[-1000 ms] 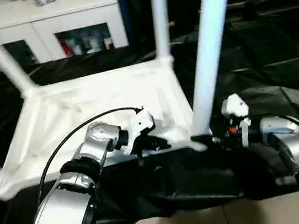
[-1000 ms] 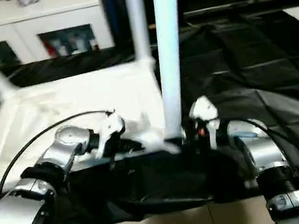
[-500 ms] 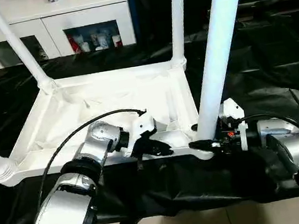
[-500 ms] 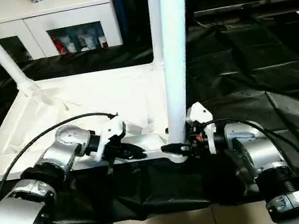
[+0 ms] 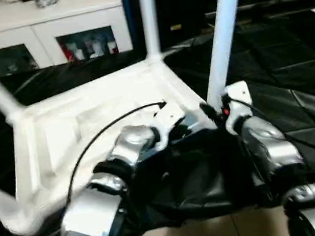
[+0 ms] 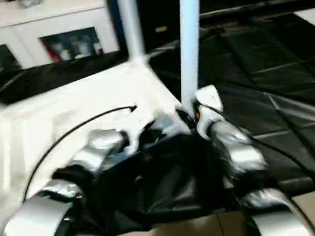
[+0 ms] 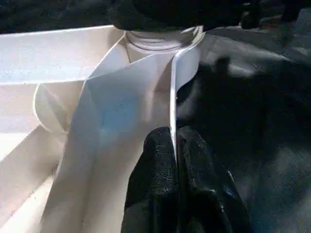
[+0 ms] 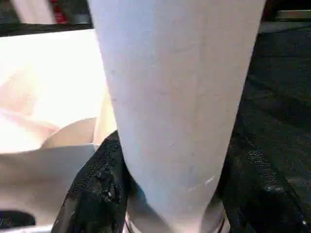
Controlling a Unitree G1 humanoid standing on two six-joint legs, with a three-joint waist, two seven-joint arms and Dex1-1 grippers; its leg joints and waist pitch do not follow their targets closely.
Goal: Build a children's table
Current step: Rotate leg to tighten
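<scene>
The tabletop (image 5: 86,113) lay underside up on the black-draped desk (image 5: 291,70), sockets exposed so legs could stand upward. The left tool (image 7: 176,160) was pinched together on the tabletop's thin rim, apparently to steady it. The right tool (image 8: 170,194) was clamped around the base of the near leg (image 5: 222,32), just above its corner socket, likely seating it. 3 other legs already stood.

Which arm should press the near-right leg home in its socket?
Right, probably. The right pincer already has its fingers on either side of the near-right leg, just above the corner socket. The left pincer is shut on the tabletop's rim, so it likely serves better as the brace.
</scene>
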